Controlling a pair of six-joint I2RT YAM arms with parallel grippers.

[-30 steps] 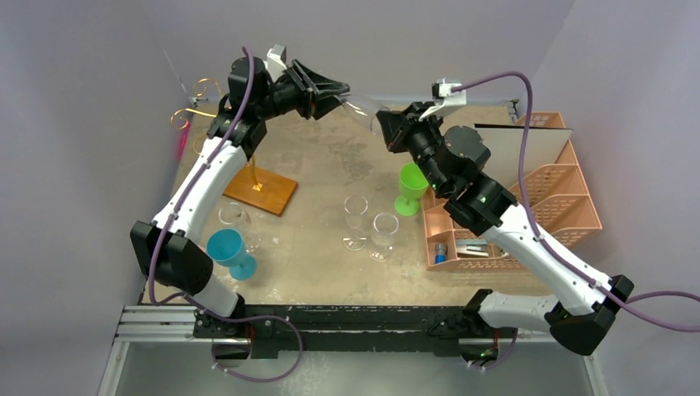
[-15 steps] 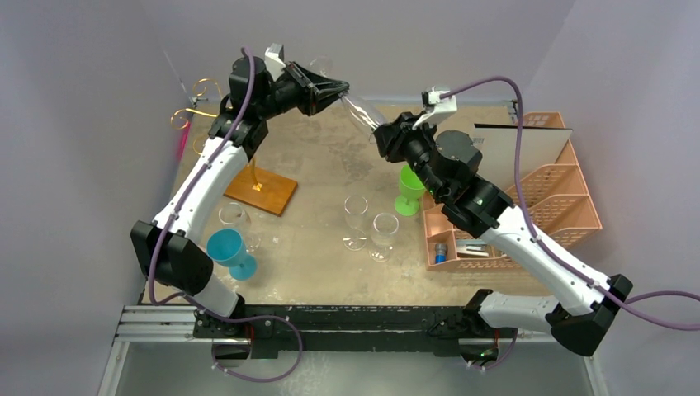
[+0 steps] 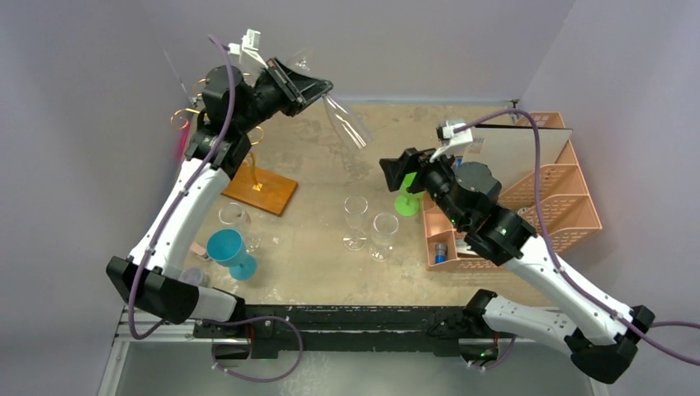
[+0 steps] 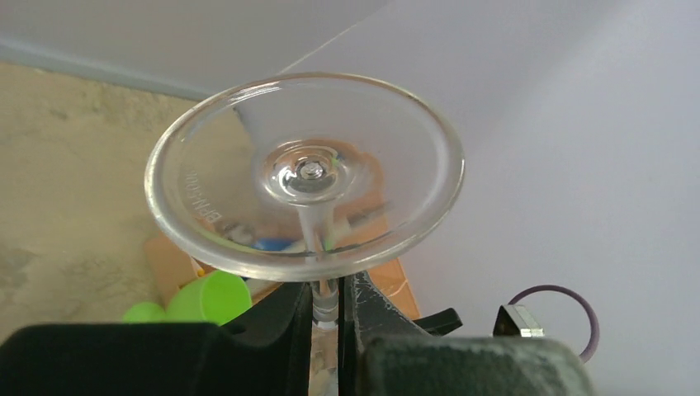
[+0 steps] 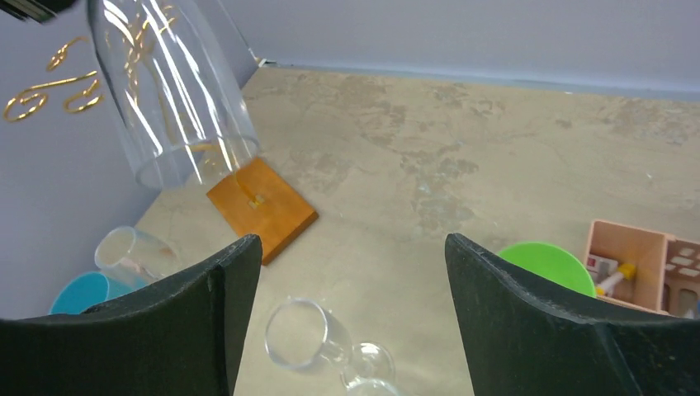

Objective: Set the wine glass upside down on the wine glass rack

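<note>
Your left gripper [image 3: 316,85] is clamped narrow on the thin stem of the clear, tall-bowled wine glass [image 3: 347,122], just under its round foot. In the left wrist view the two black fingers pinch the stem, with the foot disc spread above them. The glass hangs in the air over the far middle of the table, around 12 o'clock in the top view. It is tilted so that the open rim points down toward 4 o'clock. Your right gripper [image 3: 394,167] stands wide apart and empty, away from the bowl at about its 4 o'clock.

The gold wire rack [image 3: 188,115] with curled spiral arms sits at 10 o'clock, above a flat orange-brown wooden base [image 3: 262,190].

Treat this glass as light but brittle, and slick. Smooth glass in hard fingers can twist or slide, and the stem is its weakest part. The hold on the stem beside the foot looks like the right one, since I judge the foot has to slide into a spiral arm with the bowl hanging below. Squeeze moderately, swing slowly, and don't let the rim knock the wire or the clear stemmed glasses [image 3: 357,216] standing at 6 o'clock.
</note>
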